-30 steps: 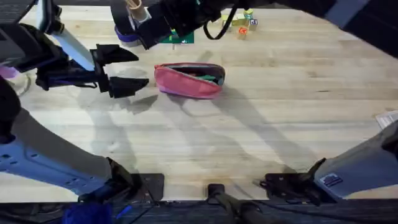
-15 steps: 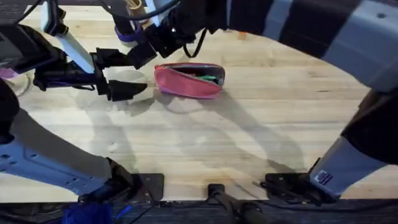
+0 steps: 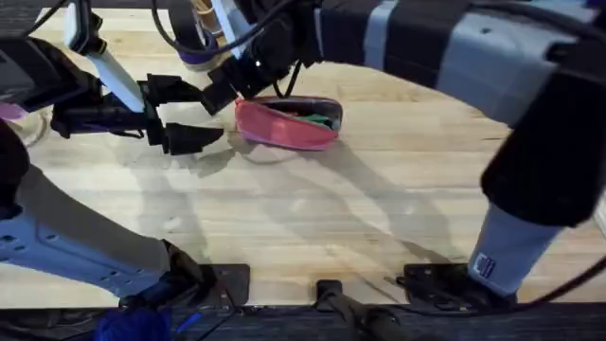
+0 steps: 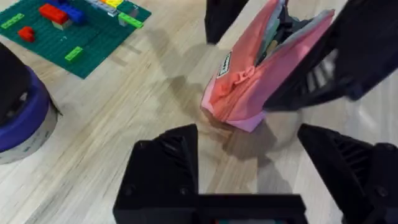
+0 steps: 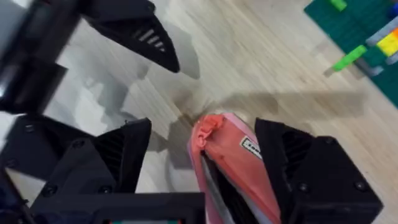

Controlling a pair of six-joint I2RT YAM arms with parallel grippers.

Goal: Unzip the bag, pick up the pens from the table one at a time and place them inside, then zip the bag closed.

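The pink-red bag (image 3: 284, 126) lies on the table (image 3: 379, 218) at the far middle, its zipper gaping. Something green, like a pen (image 3: 328, 119), shows inside the opening beside dark shapes. My right gripper (image 3: 230, 87) has reached across to the bag's left end and is open; in the right wrist view its fingers (image 5: 118, 162) stand on either side of that end of the bag (image 5: 217, 149). My left gripper (image 3: 185, 114) is open just left of the bag, apart from it. From the left wrist, the bag (image 4: 249, 87) lies beyond the left gripper (image 4: 249, 155).
A green baseplate (image 4: 74, 37) with small bricks lies on the far side of the bag, also in the right wrist view (image 5: 357, 31). A purple tape roll (image 4: 18, 118) stands beside it. The near half of the table is bare wood.
The right arm has swung in from the far side and brought its open gripper down around the bag's left end. The left arm and the bag have stayed put.
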